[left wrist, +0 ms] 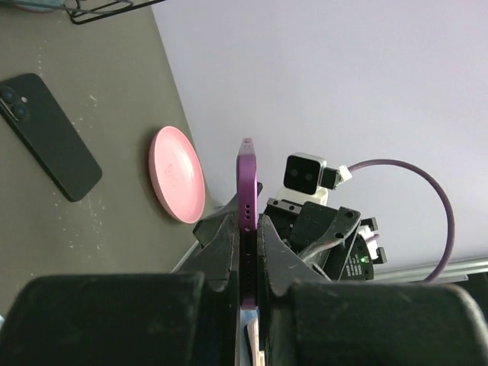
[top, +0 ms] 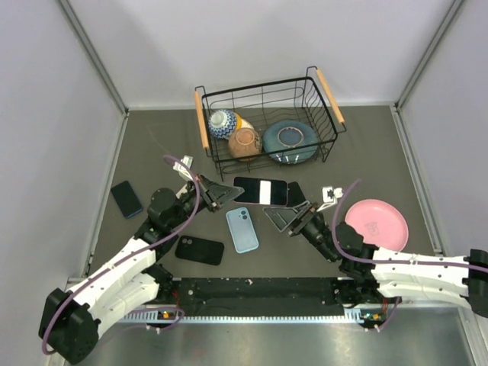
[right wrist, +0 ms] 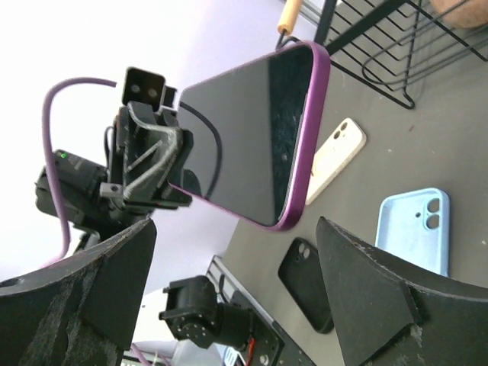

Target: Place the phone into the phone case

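**Left jaws pinch the phone, right jaws stand wide**

Closest to the arm bases, a black case (top: 200,249) lies flat on the desk (top: 343,152), near-left of the blue case (top: 242,229). The blue case is the likely target. It lies flat and untouched between the two arms, though I cannot tell which face is up.

Just beyond the blue case, the left jaws are clamped on one short end of the phone (top: 259,191) and hold it clear of the desk. That end grip leaves most of the body free, probably so the other arm can steady it or so it can be lowered into the case.

The right jaws are spread wide and hold nothing. They sit just right of the blue case and point at the phone's free end.

The phone is slim, with a purple rim and a dark glossy screen. It shows edge-on in the left wrist view.

Farther right sits a pink plate (top: 376,223), and well beyond is a wire basket (top: 202,120).
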